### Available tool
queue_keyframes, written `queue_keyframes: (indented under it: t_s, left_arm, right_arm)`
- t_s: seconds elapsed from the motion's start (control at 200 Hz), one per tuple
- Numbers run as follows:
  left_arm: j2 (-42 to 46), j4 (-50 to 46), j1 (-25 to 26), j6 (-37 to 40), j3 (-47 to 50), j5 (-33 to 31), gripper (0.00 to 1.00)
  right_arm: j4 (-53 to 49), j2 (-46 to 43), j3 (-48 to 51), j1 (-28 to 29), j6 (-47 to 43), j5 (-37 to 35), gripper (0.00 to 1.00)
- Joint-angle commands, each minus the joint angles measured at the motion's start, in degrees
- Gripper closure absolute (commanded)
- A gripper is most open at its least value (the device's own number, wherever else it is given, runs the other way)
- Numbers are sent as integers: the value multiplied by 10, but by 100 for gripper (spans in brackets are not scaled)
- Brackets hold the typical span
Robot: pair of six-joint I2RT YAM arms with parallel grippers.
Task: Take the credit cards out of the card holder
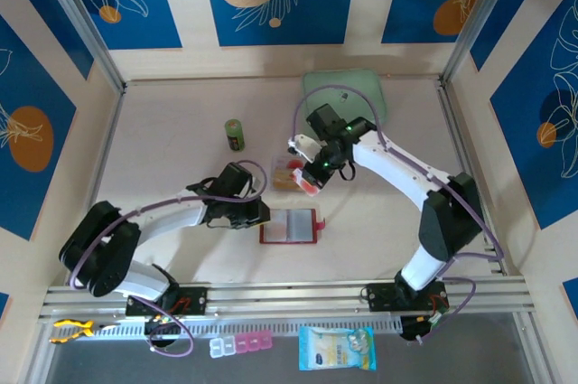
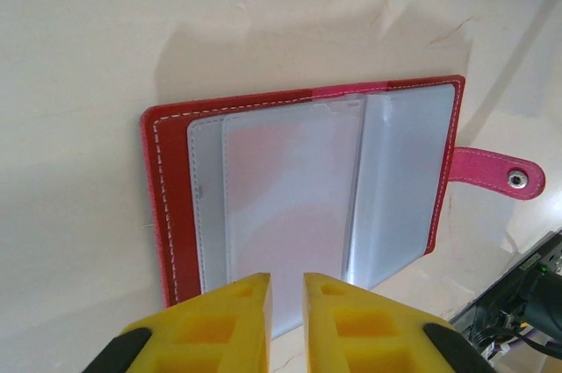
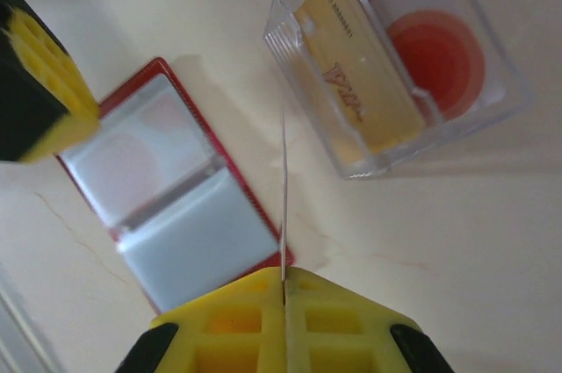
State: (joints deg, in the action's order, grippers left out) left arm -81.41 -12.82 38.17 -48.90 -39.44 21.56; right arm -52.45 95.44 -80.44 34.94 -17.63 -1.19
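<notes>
The right gripper [image 3: 283, 290] is clamped on a thin white-and-red plastic credit card [image 3: 283, 189], held edge-on just right of the clear plastic box [image 3: 351, 162], while the open red folding card holder [image 2: 162, 206] lies flat at the left gripper [image 2: 287, 320], whose jaws stand narrowly parted, though I cannot tell if they grip anything

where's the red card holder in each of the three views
top external: card holder lies open at centre, just right of the left claw.
left wrist: mid-frame, just above the claw's yellow fingers.
right wrist: left of centre, down-left of the clear box.
shared landmark: the left claw's yellow fingers beside the holder.
</notes>
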Motion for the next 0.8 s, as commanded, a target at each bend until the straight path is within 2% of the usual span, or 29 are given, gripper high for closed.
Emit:
queue_keyframes:
  t_s: [0.0, 0.135, 0.575, 0.795]
  left_arm:
    - [23, -32, -9, 16, 13, -22, 83]
    - [38, -38, -16, 16, 27, -24, 83]
    - [89, -57, -33, 9, 59, -34, 83]
    - [101, -64, -40, 10, 66, -34, 83]
  right_arm:
    - [-71, 44, -51, 9, -127, -52, 100]
    - [-82, 90, -111, 7, -174, -78, 100]
    - [-127, 207, -288, -1, -249, -71, 100]
    - [-148, 248, -342, -6, -268, -64, 100]
